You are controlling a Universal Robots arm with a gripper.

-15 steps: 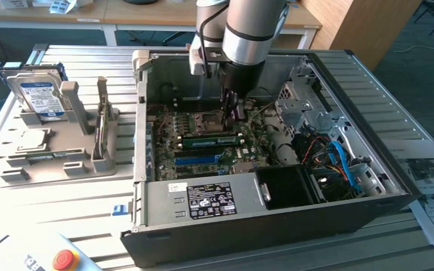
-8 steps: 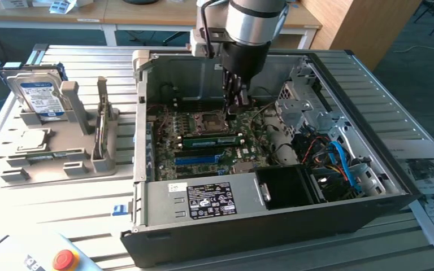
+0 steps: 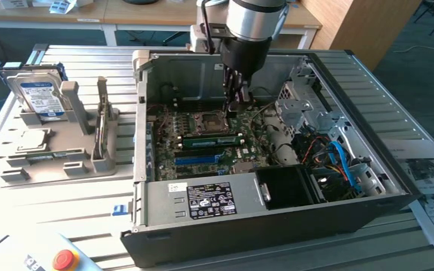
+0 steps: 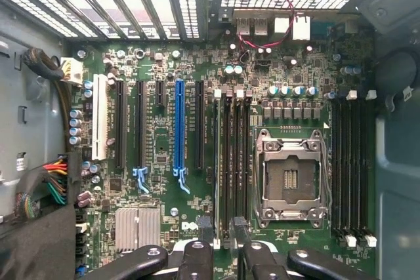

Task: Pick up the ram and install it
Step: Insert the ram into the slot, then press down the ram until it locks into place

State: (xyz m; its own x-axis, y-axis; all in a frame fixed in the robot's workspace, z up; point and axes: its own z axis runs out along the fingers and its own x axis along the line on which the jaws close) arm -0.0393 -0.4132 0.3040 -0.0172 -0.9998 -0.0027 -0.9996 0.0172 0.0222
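The claw [image 3: 236,111] hangs inside the case [image 3: 149,186], low over the board [image 4: 164,142] and close beside the socket [image 3: 208,120]. Its jaws are only partly open, with nothing between them. In the wrist view its two black fingers [image 4: 197,258] straddle the dark slots [image 4: 233,162] next to the socket. As far as I can judge, the ram [image 3: 211,138] is the green strip standing on edge in a slot just beside the socket, on the side nearest the exterior camera, and the claw does not hold it

I judge the ram light and stiff but fragile: a thin, flat fibreglass stick with small dark chips. It is best held across its flat faces near the top edge, or by the short ends, clear of the contact edge

The socket has a bright hinged metal frame. Beside it run long black plastic slots with white end latches [image 4: 230,94], on a matte green board inside dull sheet-steel case walls
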